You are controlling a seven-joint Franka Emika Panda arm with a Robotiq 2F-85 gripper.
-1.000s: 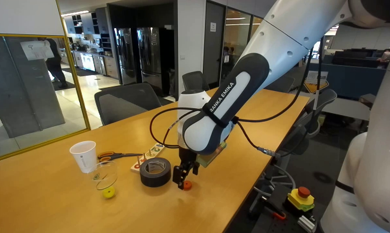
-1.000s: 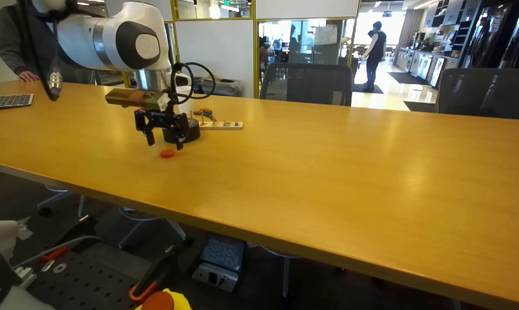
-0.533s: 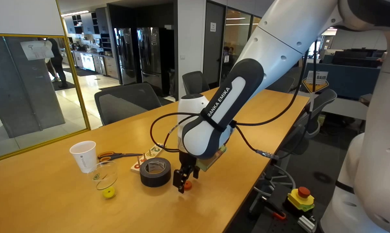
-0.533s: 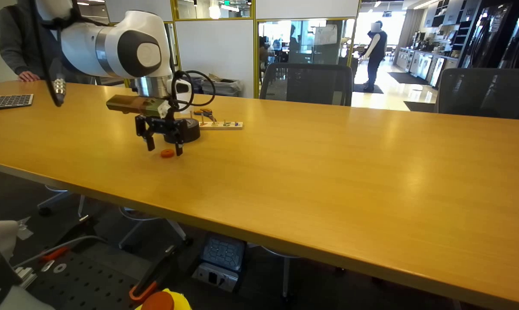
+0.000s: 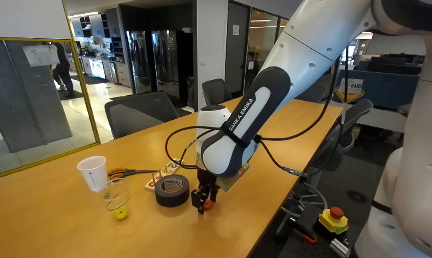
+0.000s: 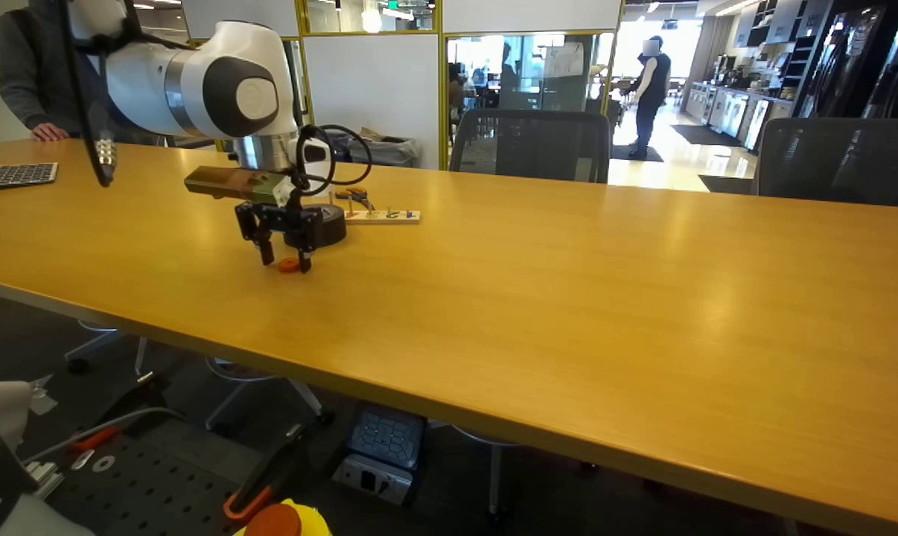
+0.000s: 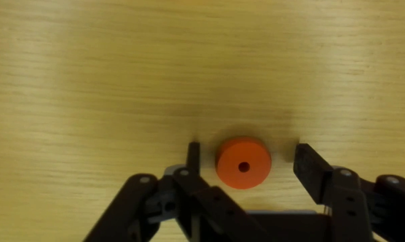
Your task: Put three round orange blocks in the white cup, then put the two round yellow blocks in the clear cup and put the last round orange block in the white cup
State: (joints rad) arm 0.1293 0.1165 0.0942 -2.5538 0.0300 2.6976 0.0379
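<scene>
Between parted fingers point(image 7: 310, 169), orange block point(image 7: 243, 158)

In an exterior view, a mesh-backed chair point(image 5: 140, 116) stands behind the wooden table point(image 5: 58, 222); well behind the table are a steel refrigerator point(image 5: 167, 57), a pale wall point(image 5: 211, 46), a grey door point(image 5: 236, 50), a shiny floor point(image 5: 97, 93) and, overhead, a strip light point(image 5: 83, 14). Dark flooring point(image 5: 370, 172) lies below the table.

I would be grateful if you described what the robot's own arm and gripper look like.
The smooth white robot arm is rounded, with black inlays; visible white lettering on one reads "RANKA EMIKA". Black cables run alongside it, and a black strap crosses it beside that lettering. The black two-fingered gripper has jointed links, pale grey pins and flat dark fingertips.
</scene>
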